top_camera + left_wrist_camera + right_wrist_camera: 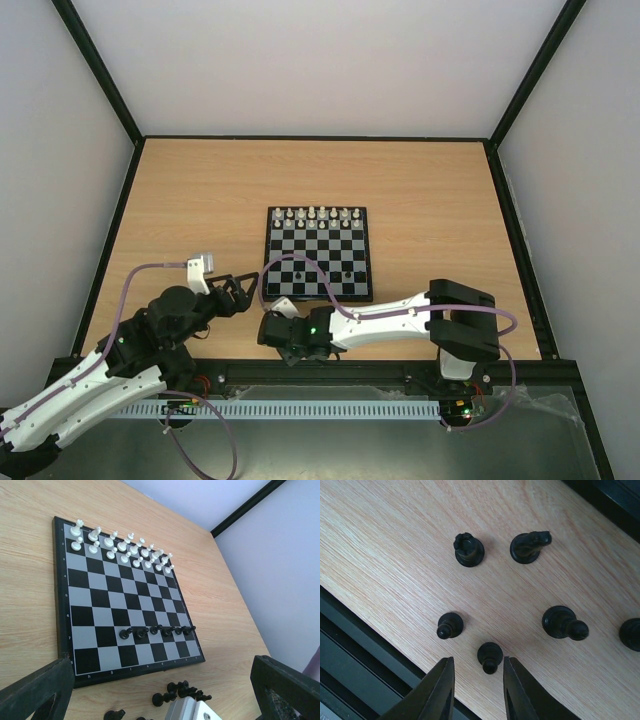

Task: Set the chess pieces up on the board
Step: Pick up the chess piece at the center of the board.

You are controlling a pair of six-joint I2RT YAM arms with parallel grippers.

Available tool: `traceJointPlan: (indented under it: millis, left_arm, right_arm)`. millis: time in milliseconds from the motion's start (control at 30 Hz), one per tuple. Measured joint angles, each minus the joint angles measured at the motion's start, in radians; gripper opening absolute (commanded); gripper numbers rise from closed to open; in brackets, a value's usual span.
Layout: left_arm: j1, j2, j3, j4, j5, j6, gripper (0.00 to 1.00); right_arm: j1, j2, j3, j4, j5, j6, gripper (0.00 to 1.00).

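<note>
Wood-grain desk (200, 190) w/ black trim, pale plain walls (60, 150) on three sides, purple cable (150, 265) looping over the arms. Board (61, 605) sits mid-desk, square to the arms. White pieces (122, 547) fill the two far rows, so that side's done. Dark pieces: abt six pawns (155, 630) stand on the 2nd row from the near edge, twd the robot's right. Rest of that row and the whole near back row are bare. Roughly two thirds done, I'd say. Loose dark pieces (469, 550) stand on the desk just off the board's near edge, incl. what look like a rook and a knight. Right fingers (432, 695) are narrowed either side of one pawn (490, 657); can't tell if it's pinched yet. Left fingers (35, 692) are spread wide, holding nothing, nr the board's near-left corner.
</note>
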Motion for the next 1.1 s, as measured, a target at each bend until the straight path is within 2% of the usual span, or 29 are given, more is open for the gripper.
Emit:
traceJointPlan:
  millis: [300, 733, 1100]
  left_arm:
    - [0.000, 0.000, 0.000, 0.000, 0.016, 0.000, 1.00]
    - [0.000, 0.000, 0.000, 0.000, 0.017, 0.000, 0.99]
    - [0.000, 0.000, 0.000, 0.000, 0.017, 0.000, 0.99]
  right_arm:
    - [0.000, -0.041, -0.022, 0.002, 0.010, 0.000, 0.28]
    - [-0.008, -0.019, -0.028, 0.017, 0.004, -0.001, 0.27]
    - [-0.036, -0.017, -0.050, 0.038, -0.023, -0.008, 0.23]
